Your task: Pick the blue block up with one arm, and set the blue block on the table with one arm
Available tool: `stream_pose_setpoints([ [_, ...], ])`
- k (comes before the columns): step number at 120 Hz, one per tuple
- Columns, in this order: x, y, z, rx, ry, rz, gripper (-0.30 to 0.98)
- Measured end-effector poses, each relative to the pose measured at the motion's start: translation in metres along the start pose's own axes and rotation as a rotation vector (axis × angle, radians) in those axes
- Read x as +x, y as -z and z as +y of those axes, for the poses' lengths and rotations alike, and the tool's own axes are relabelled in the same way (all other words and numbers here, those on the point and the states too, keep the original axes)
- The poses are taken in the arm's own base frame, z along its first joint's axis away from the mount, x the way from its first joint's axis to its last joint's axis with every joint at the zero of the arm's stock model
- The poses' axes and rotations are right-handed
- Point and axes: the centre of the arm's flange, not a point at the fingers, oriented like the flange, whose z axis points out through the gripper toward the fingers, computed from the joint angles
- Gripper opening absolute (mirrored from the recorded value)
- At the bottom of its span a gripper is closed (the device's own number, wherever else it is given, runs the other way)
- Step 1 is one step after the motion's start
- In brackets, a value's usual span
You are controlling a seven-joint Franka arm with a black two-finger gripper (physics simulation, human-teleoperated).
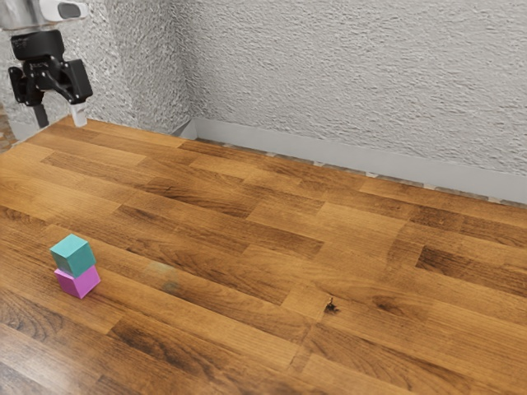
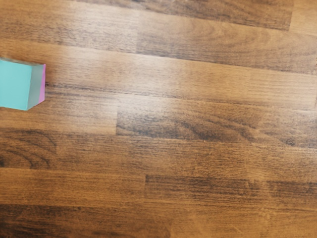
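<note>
High over the table's far left corner in the exterior view, the gripper (image 1: 61, 120) hangs open, its two fingertips well apart and nothing between them. The blue block (image 1: 72, 255), teal in colour, rests on top of a magenta block (image 1: 79, 282) near the exterior view's lower left. Both blocks are well below the gripper and apart from it. In the wrist view the blue block (image 2: 15, 84) is cut by the picture's edge, with a sliver of the magenta block (image 2: 42, 84) beside it.
The wooden table (image 1: 247, 247) stretches across the exterior view, with a dark knot mark on its surface. A rough white wall (image 1: 354, 74) rises behind its far edge, and another wall section stands behind the arm.
</note>
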Motion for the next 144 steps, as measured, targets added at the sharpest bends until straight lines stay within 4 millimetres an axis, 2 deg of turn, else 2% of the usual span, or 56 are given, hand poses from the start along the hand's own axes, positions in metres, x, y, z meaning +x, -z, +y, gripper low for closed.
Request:
stream_pose_setpoints([
  [9,0.019,0.001,-0.001,0.008,-0.007,0.085,0.67],
  [20,0.054,-0.013,-0.004,0.035,-0.001,0.115,0.67],
  [27,0.084,-0.039,-0.009,0.056,0.013,0.091,0.66],
  [31,0.092,-0.059,-0.010,0.059,0.013,0.075,0.66],
  [42,0.062,-0.126,-0.020,0.064,0.002,0.060,0.66],
  [45,0.051,-0.142,-0.035,0.063,0.019,0.071,0.66],
  [51,0.032,-0.171,-0.078,0.059,0.083,0.105,0.66],
  [56,0.027,-0.184,-0.095,0.075,0.101,0.140,0.66],
  [65,0.030,-0.212,-0.107,0.123,0.081,0.193,0.66],
  [84,0.036,-0.222,-0.132,0.188,0.042,0.312,0.66],
  [108,0.040,-0.242,-0.156,0.223,-0.016,0.334,0.66],
  [123,0.055,-0.260,-0.163,0.242,-0.068,0.327,0.66],
  [144,0.064,-0.274,-0.173,0.256,-0.118,0.324,0.66],
])
